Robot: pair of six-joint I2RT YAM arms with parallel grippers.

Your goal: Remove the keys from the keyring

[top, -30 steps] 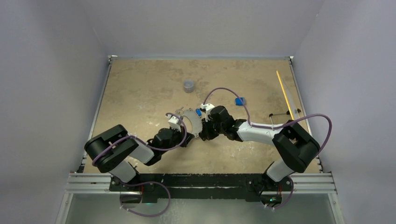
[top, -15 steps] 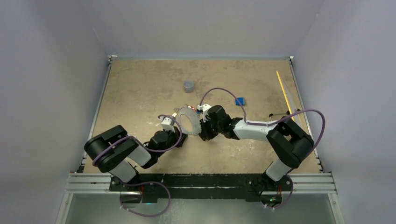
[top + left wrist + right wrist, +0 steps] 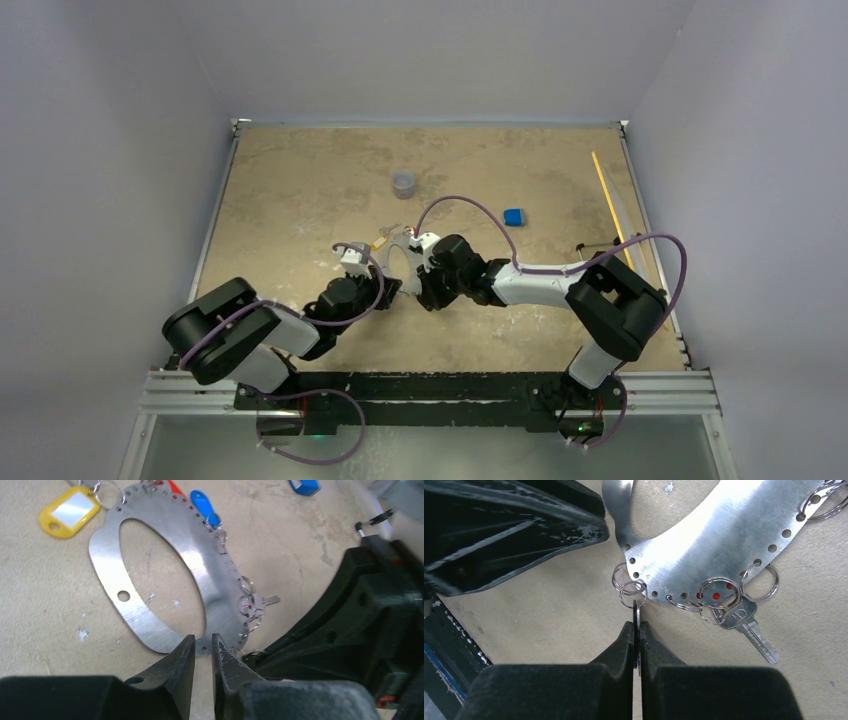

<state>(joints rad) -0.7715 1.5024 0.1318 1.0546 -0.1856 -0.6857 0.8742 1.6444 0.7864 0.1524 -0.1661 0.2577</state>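
Observation:
The keyring (image 3: 165,545) is a flat silver oval plate with holes along its rim; it also shows in the top view (image 3: 398,250). Small split rings hang from it with a blue-headed key (image 3: 202,502), a red one (image 3: 175,487), a yellow tag (image 3: 70,511) and a plain silver key (image 3: 751,630). My left gripper (image 3: 202,647) is nearly shut, its tips over the ring's near rim with a narrow gap. My right gripper (image 3: 636,625) is shut on a key seen edge-on, which hangs from a split ring (image 3: 633,587) at the plate's end.
A small grey cup (image 3: 404,183) stands at the back. A blue block (image 3: 513,216) lies right of centre. A yellow stick (image 3: 608,195) lies along the right edge. The two grippers are almost touching; the left fingers (image 3: 524,525) fill the right wrist view's upper left.
Both grippers and the keyring have shifted left. The ring, raised on edge between them a second ago, now lies lower and flatter. The right gripper still holds its key.

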